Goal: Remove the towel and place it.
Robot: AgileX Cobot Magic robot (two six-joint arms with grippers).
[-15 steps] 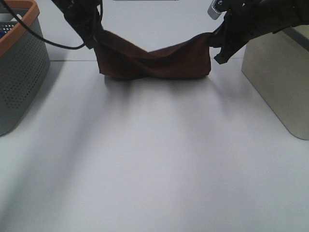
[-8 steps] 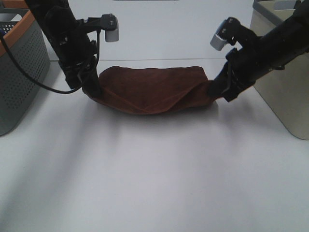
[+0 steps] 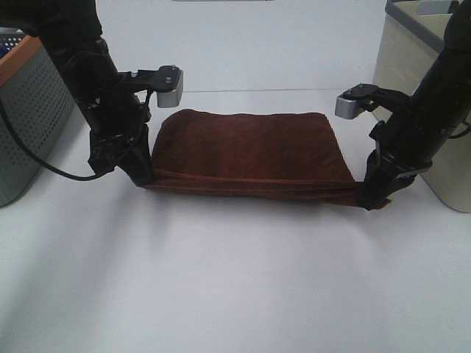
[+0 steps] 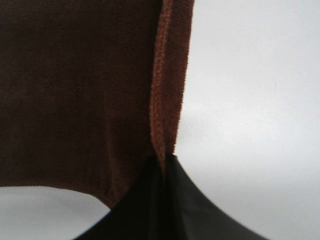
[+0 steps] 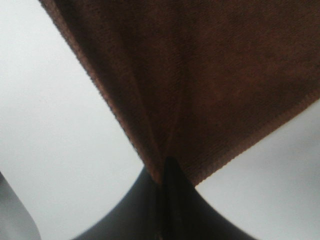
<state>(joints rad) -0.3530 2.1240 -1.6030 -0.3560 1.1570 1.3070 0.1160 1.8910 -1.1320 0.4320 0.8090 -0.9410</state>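
1. The left gripper (image 3: 141, 170) is clenched on the near-left corner of the towel (image 3: 250, 151), its jaws pinching the hem.
2. The right gripper (image 3: 370, 195) is clenched on the near-right corner.
3. The towel lies on the white table (image 3: 235, 287). Its long axis runs left to right between the grippers, and its near edge is taut.
4. A grey perforated basket (image 3: 33, 125) is at the left and a beige bin (image 3: 412, 81) at the right. Their contents cannot be made out.

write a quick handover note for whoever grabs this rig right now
Left tool: shut on one near corner of the dark reddish-brown cloth towel.
Right tool: shut on the other near corner.
Towel: stretched between them, low over the white table, between the grey perforated basket and the beige bin.
Done: towel seems mostly laid down.
To do: release both corners, pull back.
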